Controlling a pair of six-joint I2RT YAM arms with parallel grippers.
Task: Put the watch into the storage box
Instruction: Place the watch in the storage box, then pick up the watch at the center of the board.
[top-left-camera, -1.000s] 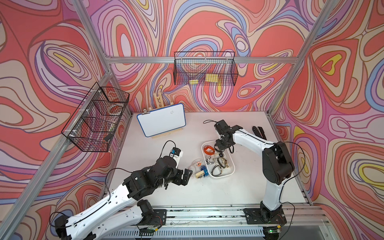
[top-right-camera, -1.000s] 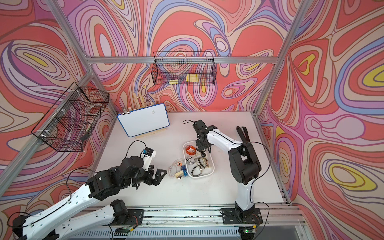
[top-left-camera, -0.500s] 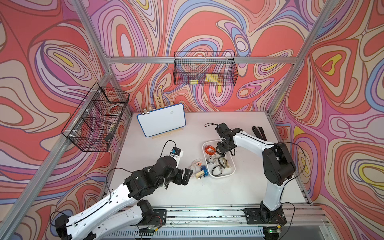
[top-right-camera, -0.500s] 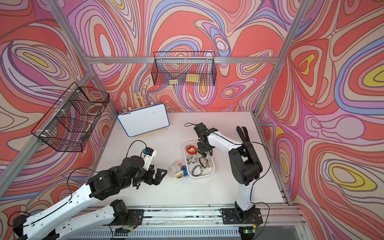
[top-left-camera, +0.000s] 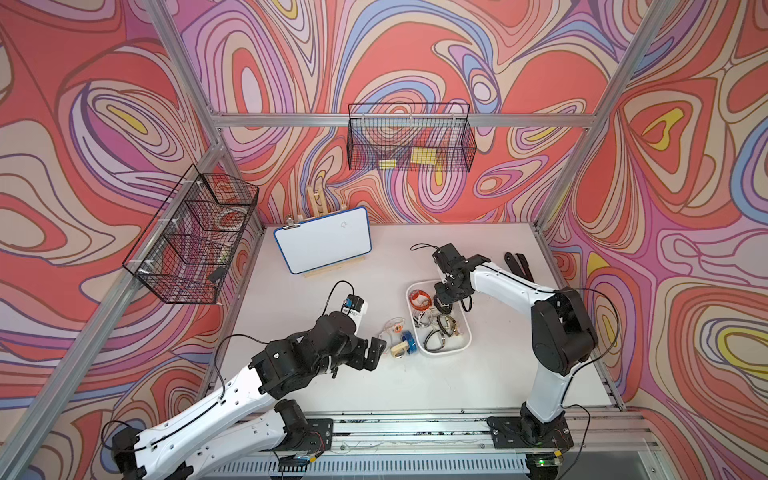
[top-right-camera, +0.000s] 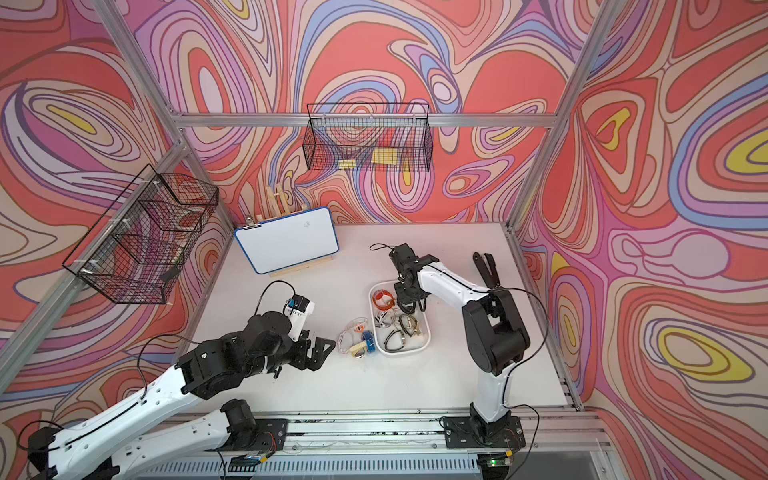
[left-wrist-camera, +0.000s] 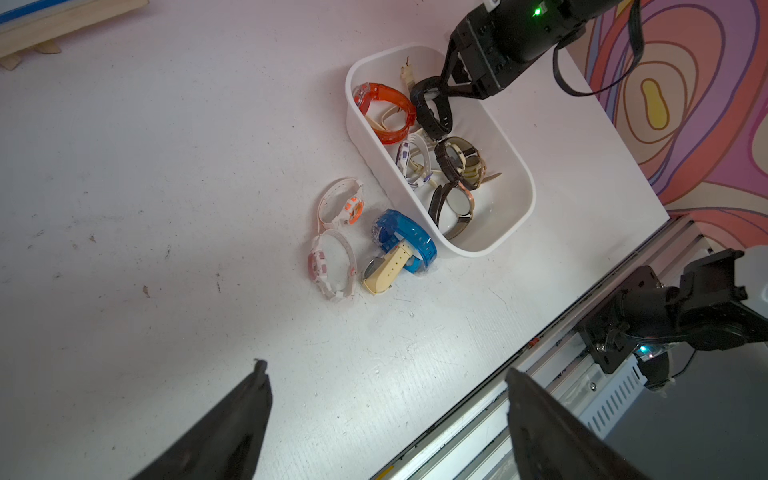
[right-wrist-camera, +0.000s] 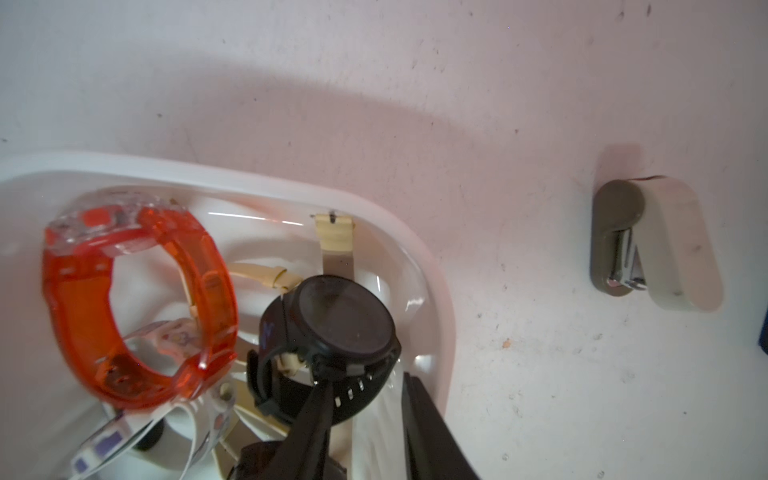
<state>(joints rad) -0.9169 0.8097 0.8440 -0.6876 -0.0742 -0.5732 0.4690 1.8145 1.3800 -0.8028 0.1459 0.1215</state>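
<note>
Your right gripper (right-wrist-camera: 369, 381) stands over the storage box (right-wrist-camera: 436, 291) with its fingers parted. One finger touches the strap of the black watch (right-wrist-camera: 332, 320), which rests inside the box (just beside an orange watch (right-wrist-camera: 137, 311)). Your left gripper (left-wrist-camera: 385, 368) hangs over the table (left-wrist-camera: 166, 166), fingers spread wide.

Left arm (top-left-camera: 208, 411), right arm (top-left-camera: 511, 286): white shells, black joints, looping black cables; left tool (left-wrist-camera: 384, 365): 2 black tapered fingers (left-wrist-camera: 232, 432).
</note>
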